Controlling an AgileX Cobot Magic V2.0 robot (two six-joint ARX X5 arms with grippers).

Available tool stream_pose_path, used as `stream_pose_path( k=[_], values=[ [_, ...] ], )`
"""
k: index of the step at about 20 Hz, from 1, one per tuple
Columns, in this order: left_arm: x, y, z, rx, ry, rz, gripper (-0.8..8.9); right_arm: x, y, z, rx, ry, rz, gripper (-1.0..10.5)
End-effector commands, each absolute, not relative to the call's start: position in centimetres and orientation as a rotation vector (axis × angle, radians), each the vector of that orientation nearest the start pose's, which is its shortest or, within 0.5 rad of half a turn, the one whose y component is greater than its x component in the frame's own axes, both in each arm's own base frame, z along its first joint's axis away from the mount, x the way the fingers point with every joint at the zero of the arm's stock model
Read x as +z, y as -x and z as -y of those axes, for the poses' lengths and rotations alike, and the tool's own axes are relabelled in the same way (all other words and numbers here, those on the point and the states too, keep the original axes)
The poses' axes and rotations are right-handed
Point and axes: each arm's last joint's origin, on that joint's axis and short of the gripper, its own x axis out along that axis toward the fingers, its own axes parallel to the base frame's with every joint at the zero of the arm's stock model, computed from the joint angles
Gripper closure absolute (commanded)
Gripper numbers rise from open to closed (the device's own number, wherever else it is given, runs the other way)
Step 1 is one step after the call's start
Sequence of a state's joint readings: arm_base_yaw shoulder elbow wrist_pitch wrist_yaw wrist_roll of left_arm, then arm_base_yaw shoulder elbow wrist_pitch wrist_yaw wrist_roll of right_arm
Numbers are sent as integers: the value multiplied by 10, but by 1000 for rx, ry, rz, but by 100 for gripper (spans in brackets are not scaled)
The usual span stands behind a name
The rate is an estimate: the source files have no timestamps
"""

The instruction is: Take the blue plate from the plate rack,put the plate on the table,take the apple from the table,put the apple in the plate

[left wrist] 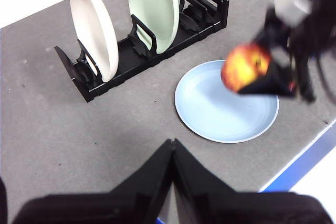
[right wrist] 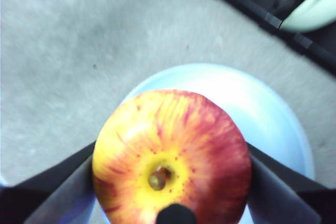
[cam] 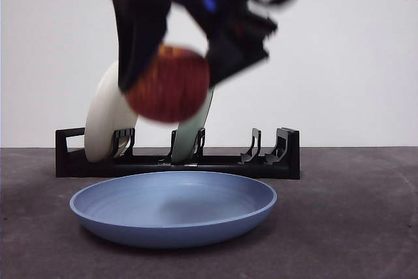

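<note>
- Three of the four steps look done, judging from how things lie; only the last is left.
- Largest, the dark grey surface (left wrist: 47,129) carries everything, and the blue plate (cam: 173,217) already lies flat on it, just in front of the plate rack (cam: 176,161).
- That rack keeps a cream-white plate (left wrist: 94,30) and a pale green plate (left wrist: 155,9) upright in their slots; the slots at its other end stand empty.
- Next, the right gripper (cam: 173,63) hangs above the blue plate, its fingers clamped on the two sides of the apple (right wrist: 170,158).
- Smallest, the apple is off the surface and clear of the plate, over the plate's side away from the rack.
- Lowering and letting go remains.
- The left gripper (left wrist: 172,145) waits well apart, fingers pressed together, holding nothing.
</note>
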State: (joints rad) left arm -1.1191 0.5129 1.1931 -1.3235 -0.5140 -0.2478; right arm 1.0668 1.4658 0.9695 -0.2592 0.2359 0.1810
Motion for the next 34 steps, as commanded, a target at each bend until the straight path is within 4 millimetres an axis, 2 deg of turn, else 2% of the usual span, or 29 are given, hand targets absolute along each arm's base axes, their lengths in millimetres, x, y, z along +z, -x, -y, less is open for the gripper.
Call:
stream_pose_path(
  k=[1,4,11,14,15,19,20,24,28,31,34],
  values=[
    [379,-20,9,-513,-230,-507,821,213,-154,-264,713,241,-671,887],
    [379,-20,9,-511,-224,-510,820,198,-157,-260,689,235,-680,886],
    [379,-21,10,-511,-225,-512,820,172,-182,-258,644,232,-745,886],
    [379,-21,10,-511,-225,-512,820,165,-183,-260,651,231,-757,874],
    [379,-21,10,-511,-225,-512,821,165,-183,-260,651,232,-759,827],
    [379,-21,10,-510,-221,-513,820,160,-184,-260,646,245,-778,459],
    [379,-21,10,-510,-219,-514,820,160,-183,-260,645,248,-782,399],
    [379,-21,10,-510,-218,-514,820,163,-184,-261,648,246,-777,344],
    [379,-21,10,-509,-216,-515,821,186,-189,-269,646,258,-790,344],
    [379,-21,10,-509,-216,-515,820,226,-191,-274,661,242,-755,347],
    [379,-21,10,-506,-218,-515,819,272,-185,-264,668,221,-724,350]
  ],
)
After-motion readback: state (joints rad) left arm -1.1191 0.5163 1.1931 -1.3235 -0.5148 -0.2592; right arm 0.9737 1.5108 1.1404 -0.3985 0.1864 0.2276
